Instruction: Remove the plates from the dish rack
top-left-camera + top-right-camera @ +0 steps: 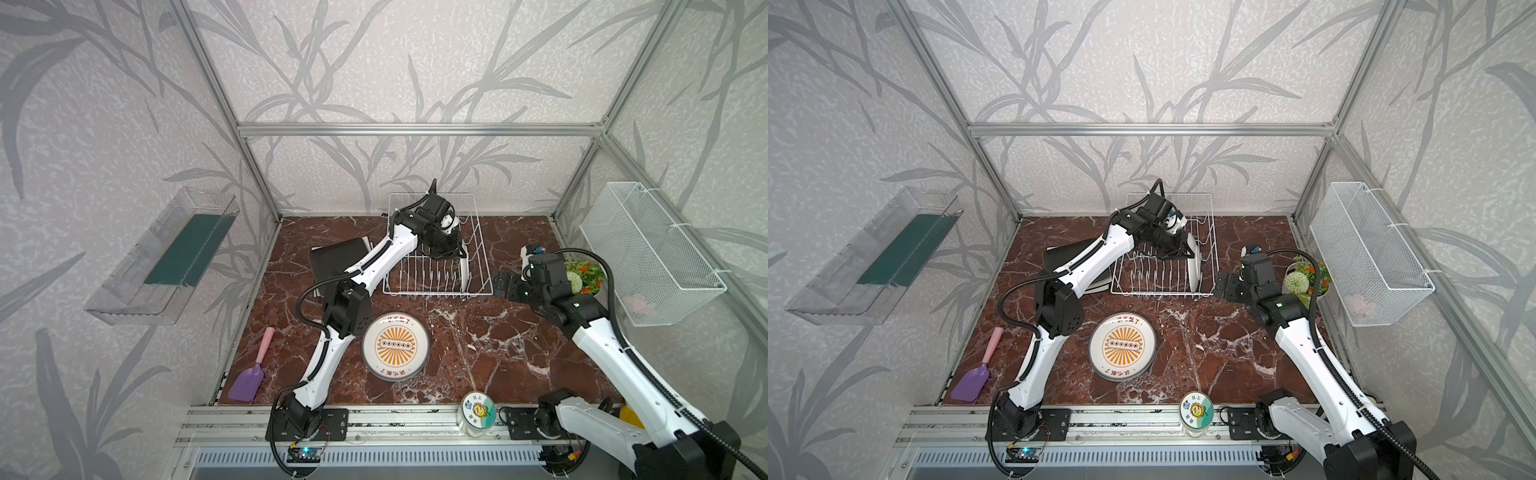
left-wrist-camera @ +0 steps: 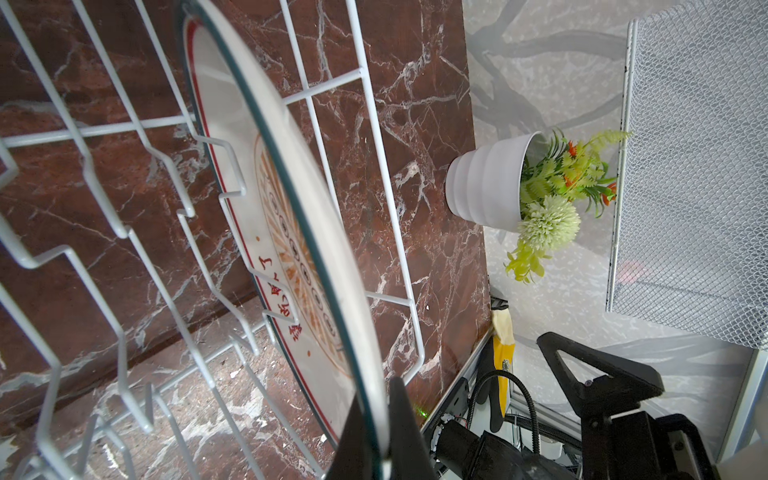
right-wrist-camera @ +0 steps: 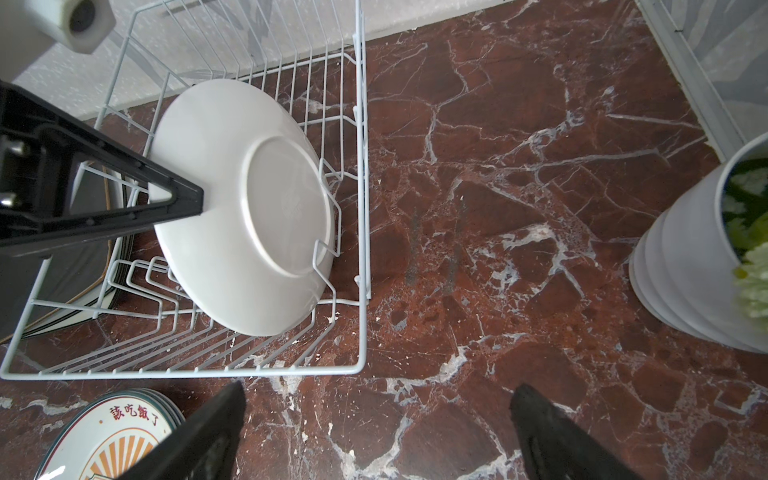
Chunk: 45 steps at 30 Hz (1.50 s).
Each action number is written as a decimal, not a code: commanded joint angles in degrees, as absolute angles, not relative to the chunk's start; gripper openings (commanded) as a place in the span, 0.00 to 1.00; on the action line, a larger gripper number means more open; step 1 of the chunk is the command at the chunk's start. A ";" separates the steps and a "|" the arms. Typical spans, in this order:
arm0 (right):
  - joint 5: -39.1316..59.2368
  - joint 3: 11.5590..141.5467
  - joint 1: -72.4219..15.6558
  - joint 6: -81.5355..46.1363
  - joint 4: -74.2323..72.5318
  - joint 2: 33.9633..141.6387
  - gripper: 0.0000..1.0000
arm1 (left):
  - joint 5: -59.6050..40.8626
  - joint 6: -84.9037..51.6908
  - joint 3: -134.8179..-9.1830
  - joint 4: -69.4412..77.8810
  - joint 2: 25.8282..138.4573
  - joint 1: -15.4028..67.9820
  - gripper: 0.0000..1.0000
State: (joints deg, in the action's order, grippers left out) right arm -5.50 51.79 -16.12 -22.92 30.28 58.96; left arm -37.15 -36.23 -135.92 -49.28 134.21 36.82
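One jar (image 1: 478, 409) with a flower lid nearest, upright on the front rail (image 1: 395, 419). Just beyond, flat on the desk (image 1: 490, 349), a stack (image 1: 395, 345) of round sunburst plates, face up, clear in both top views. Well to its left, a purple scoop (image 1: 248, 376) with a pink handle by the desk edge. Farther back on the right, right jaws wide open and holding nothing, over bare desk just beside the near right corner of the rack (image 1: 419, 276). Just past them, a white pot (image 2: 486, 183) of green and orange plants near the right wall. Just left of the rack, square plates (image 1: 338, 257) lying stacked, black on top. Inside the rack, in the rightmost slot, one white plate (image 3: 232, 199) on edge, tilted, back toward the right side. Left jaws closed on that plate's upper rim, one finger on each face. Farthest out, a mesh basket (image 1: 652, 253) on the right wall and a clear tray (image 1: 162, 257) on the left wall.
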 commanded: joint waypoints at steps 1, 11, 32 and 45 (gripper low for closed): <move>-5.59 53.26 -15.83 -23.45 30.09 59.19 0.99 | -36.32 -38.65 -136.04 -48.27 129.00 37.18 0.00; -5.50 53.61 -15.82 -23.39 29.97 58.97 0.99 | -34.67 -40.05 -134.64 -48.11 124.76 37.16 0.00; -3.79 56.49 -15.73 -23.20 30.24 56.27 0.99 | -21.84 -23.31 -135.01 -54.62 111.40 36.63 0.00; 6.63 62.50 -15.64 -25.75 31.72 59.70 0.99 | -10.77 6.80 -97.62 -33.24 87.92 37.66 0.00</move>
